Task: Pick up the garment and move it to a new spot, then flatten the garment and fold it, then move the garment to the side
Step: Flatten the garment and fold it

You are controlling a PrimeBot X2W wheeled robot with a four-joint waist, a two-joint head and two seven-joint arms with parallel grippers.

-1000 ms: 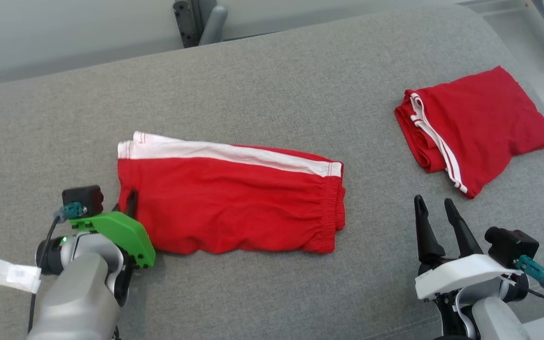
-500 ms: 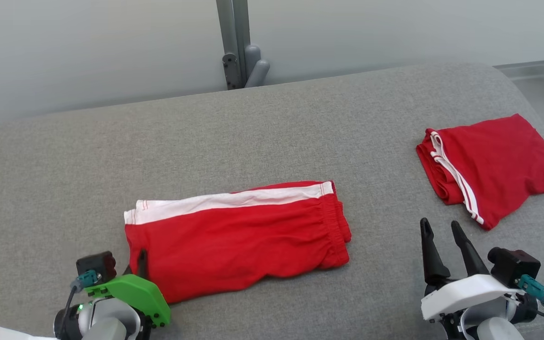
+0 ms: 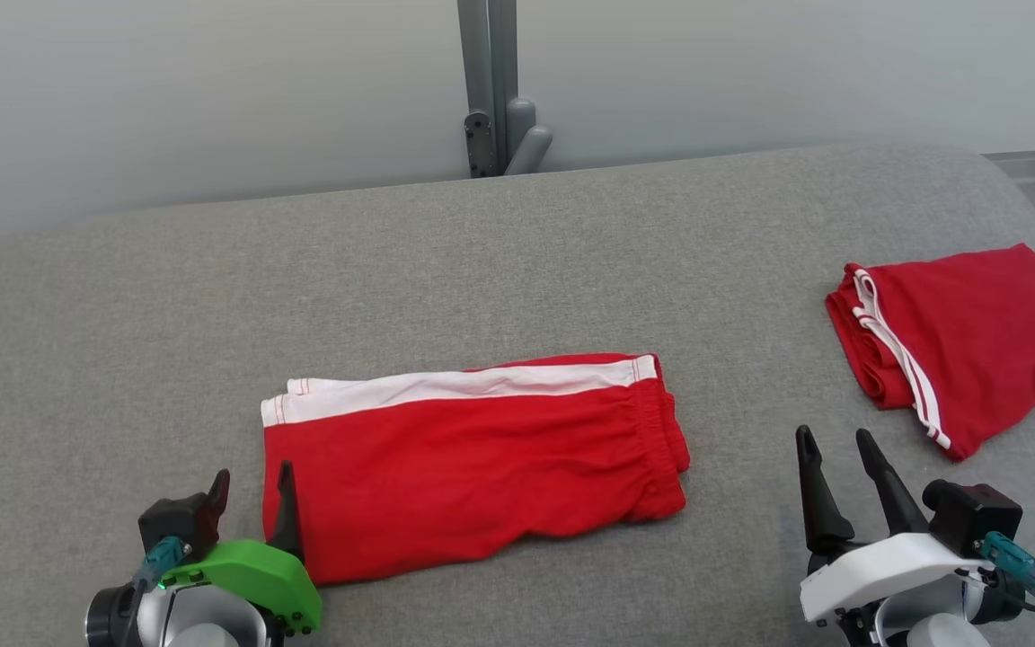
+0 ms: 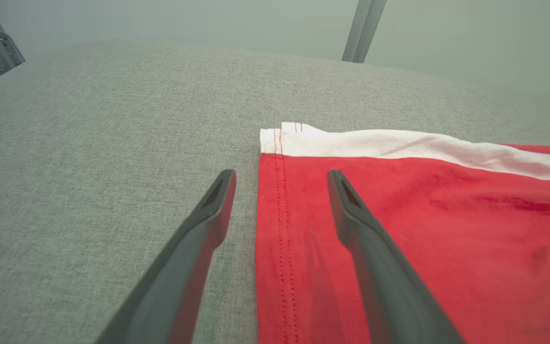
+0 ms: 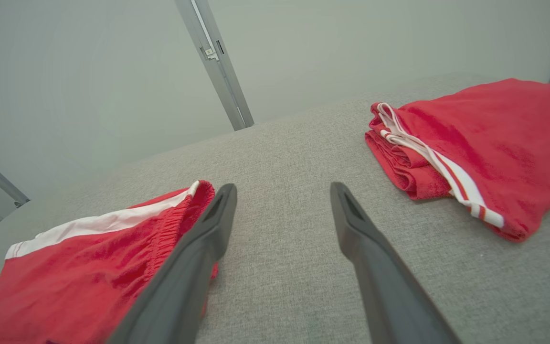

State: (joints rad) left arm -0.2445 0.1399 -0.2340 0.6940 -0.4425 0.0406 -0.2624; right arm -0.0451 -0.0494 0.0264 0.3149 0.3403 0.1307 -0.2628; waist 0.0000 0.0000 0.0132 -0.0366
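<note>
Garment (image 3: 473, 467) folded flat (red, white band) | left gripper (image 3: 253, 471) straddles hem, spread

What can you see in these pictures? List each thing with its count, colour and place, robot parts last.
shorts: one, red with a white side stripe, lying flat near the middle of the padded surface
folded garment: one, red with white trim, on the surface at the robot's right
padded surface: one, grey, under both garments
post: one, grey metal, upright behind the surface
left gripper: one, dark and green, open at the shorts' left hem
right gripper: one, dark and white, open, between the garments
</note>
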